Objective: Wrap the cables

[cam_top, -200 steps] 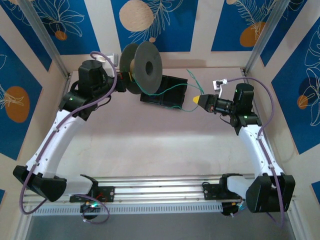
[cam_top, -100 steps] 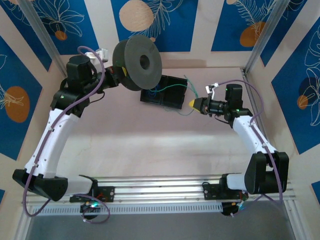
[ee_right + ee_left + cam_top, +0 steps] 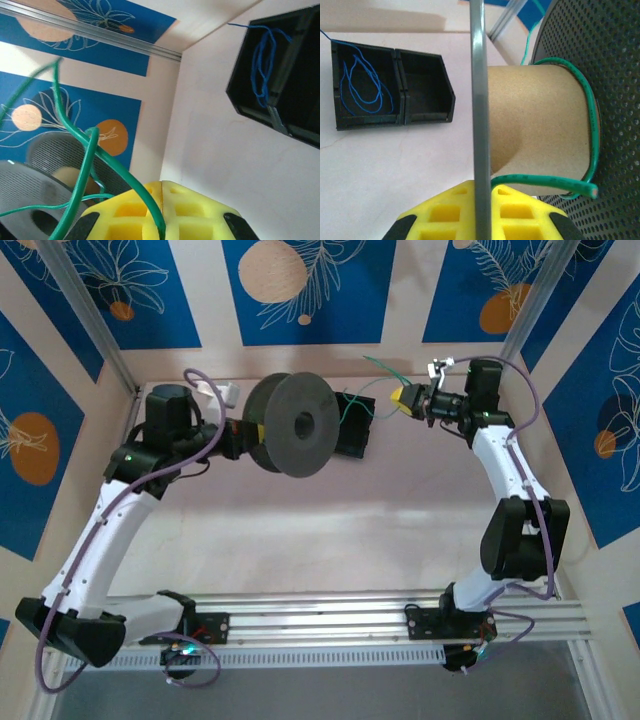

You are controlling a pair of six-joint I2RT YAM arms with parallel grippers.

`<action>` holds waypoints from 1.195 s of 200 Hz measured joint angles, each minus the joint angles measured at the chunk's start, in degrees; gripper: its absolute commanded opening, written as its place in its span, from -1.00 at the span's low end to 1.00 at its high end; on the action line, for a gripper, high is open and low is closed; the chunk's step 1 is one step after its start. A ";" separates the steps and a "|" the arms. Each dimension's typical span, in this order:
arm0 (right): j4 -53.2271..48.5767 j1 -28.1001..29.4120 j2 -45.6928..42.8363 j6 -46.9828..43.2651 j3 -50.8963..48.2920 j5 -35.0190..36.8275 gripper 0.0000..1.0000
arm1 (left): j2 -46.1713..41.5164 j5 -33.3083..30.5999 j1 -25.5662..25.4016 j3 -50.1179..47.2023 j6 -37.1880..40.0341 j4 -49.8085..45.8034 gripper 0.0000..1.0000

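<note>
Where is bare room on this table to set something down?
Bare table lies open in the middle, between the left arm, the right arm and the near rail. The far strip is crowded: spool, black tray, green cable and the right pincer gripping it.

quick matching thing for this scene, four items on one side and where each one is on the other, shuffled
1 green cable
2 blue cable
3 spool
4 black tray

a gripped at its flange by the left gripper
b sitting directly on the table
c lying in a tray compartment
d pinched in the right gripper

Pairs: 1-d, 2-c, 3-a, 4-b
</note>
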 measured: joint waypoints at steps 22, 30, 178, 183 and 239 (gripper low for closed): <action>1.79 0.66 2.43 3.87 4.63 -3.23 -1.00 | 0.17 -4.72 -4.11 -1.36 4.35 -1.49 -1.00; 2.40 1.11 3.32 5.27 6.27 -4.44 -1.00 | 0.44 -6.71 -5.49 -1.51 5.79 -2.10 -1.00; 17.55 23.69 7.80 22.03 16.20 -9.46 -1.00 | 11.37 -44.78 -13.73 0.85 10.23 -1.57 -1.00; 18.69 24.50 7.74 22.71 15.72 -9.03 -1.00 | 11.52 -45.83 -13.73 1.18 9.33 -1.55 -1.00; 30.21 31.69 4.63 29.20 3.37 -1.90 -1.00 | 13.14 -55.54 -13.42 4.39 -0.35 -3.43 -1.00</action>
